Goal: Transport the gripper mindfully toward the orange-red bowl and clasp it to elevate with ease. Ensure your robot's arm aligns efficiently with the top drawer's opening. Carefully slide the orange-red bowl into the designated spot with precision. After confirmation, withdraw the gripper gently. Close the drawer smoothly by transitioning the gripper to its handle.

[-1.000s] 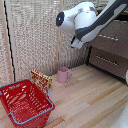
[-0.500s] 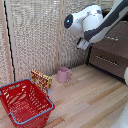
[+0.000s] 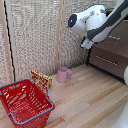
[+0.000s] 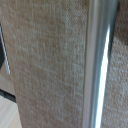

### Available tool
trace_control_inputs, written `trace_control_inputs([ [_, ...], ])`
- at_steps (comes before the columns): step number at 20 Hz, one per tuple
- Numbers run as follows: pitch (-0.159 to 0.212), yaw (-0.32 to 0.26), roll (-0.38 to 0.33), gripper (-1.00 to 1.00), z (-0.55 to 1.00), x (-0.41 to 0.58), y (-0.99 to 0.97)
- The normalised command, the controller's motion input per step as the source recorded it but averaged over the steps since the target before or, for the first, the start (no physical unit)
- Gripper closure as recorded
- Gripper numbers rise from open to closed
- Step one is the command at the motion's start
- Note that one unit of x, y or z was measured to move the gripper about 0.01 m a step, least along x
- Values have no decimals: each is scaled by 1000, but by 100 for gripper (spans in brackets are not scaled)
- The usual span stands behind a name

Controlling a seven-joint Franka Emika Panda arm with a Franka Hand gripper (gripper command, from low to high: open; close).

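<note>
**Arm raised at the drawer fronts, bowl out of sight**

Where the wooden floor (image 3: 95,102) comes closest in the exterior view, a big red wire-mesh basket (image 3: 24,102) with a blue rim stands at that view's lower left; just behind it, touching or nearly touching its far edge, a small patterned orange box (image 3: 41,80) stands upright; a little farther back, toward the middle, a pink mug (image 3: 63,74) sits on the floor near the foot of the woven beige wall panels (image 3: 35,35); at the exterior view's right, farther on, the drawer fronts rise, a darker brown one (image 3: 107,61) low down with a thin silver bar; above it the robot's arm (image 3: 95,22), glossy white with a dark round joint, hangs in front of the upper drawer front, which it mostly covers; the claw itself shows below the arm's end, but whether its fingers are spread or pressed together cannot be told; the wrist view shows only a grey-brown woven drawer front (image 4: 50,60) very close, with the handle (image 4: 100,65), a blurred silver bar, running across it; the orange-red bowl appears in neither view.
</note>
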Motion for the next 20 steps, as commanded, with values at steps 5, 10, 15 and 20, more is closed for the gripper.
trace_control_inputs([
  [5,75,-69,87,100,383,27,-243],
  [10,-2,-20,91,100,269,0,-213],
  [15,-51,-36,83,100,190,94,-370],
  [20,-1,-87,26,100,241,359,-607],
])
